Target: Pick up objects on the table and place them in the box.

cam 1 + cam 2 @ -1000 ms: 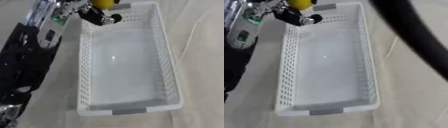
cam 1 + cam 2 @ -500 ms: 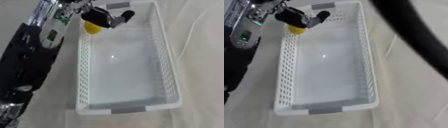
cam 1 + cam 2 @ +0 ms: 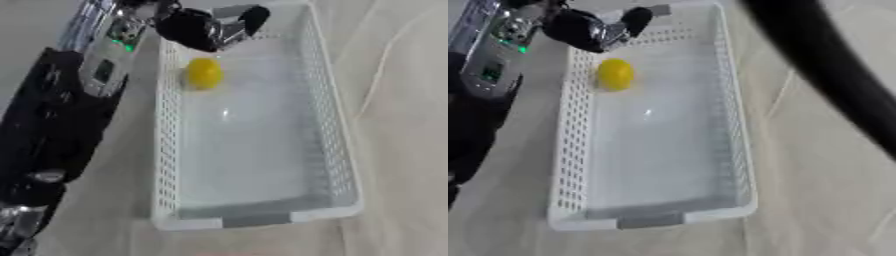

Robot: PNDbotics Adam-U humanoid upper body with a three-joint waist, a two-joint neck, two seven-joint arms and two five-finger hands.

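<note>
Lying inside the white perforated box (image 3: 343, 150), near the far left corner and close against the left wall: yellow rounded object (image 3: 204, 73), apart from any hand. Hovering over the far left rim: left hand (image 3: 213, 29), fingers spread and holding nothing; crossing the right eye view's upper right: black cable (image 3: 833, 75), lying close to the camera. Remaining bare: most of the box floor, with pale cloth table (image 3: 402, 130) lying open beside the right rim; showing no readable writing
</note>
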